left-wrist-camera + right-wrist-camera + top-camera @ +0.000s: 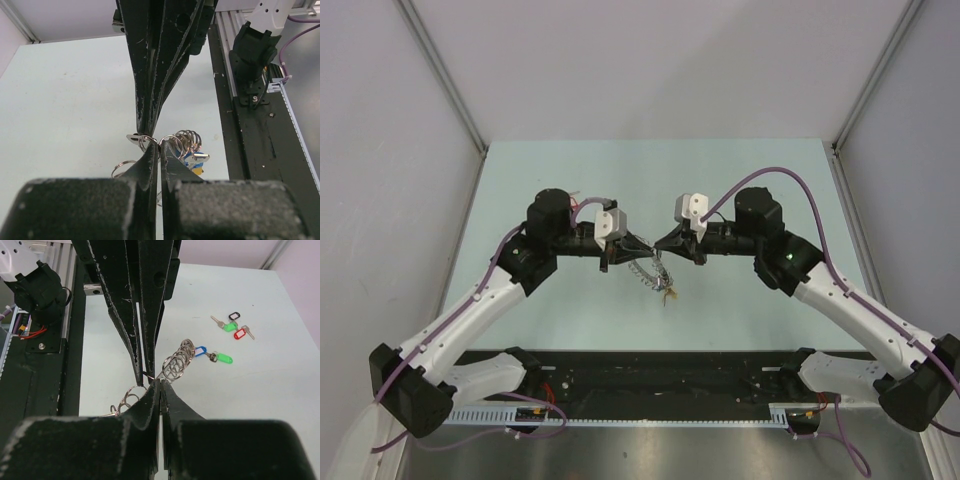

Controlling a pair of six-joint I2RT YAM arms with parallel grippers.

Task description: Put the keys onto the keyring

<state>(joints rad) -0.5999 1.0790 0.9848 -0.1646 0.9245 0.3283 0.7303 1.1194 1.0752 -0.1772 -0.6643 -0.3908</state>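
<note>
Over the table (570, 170), left pincer (159, 148) and right pincer (160, 385) each clench the keyring (177, 359); uneven pulling could yank it loose.

I see a pale mint-green table (740, 170). The keyring (177, 360) is shiny silver. The keys (216, 321) are silver, with 6 tags: a blue tag (200, 350), a yellow tag, a green tag (224, 359), a second green tag (230, 327), a red tag (241, 333) and a black tag (234, 316). The left gripper (159, 146) and right gripper (160, 382) are matte black, flecked with white scuffs. The arms (470, 320) are white with black joints, and the cables (780, 169) are purple.
</note>
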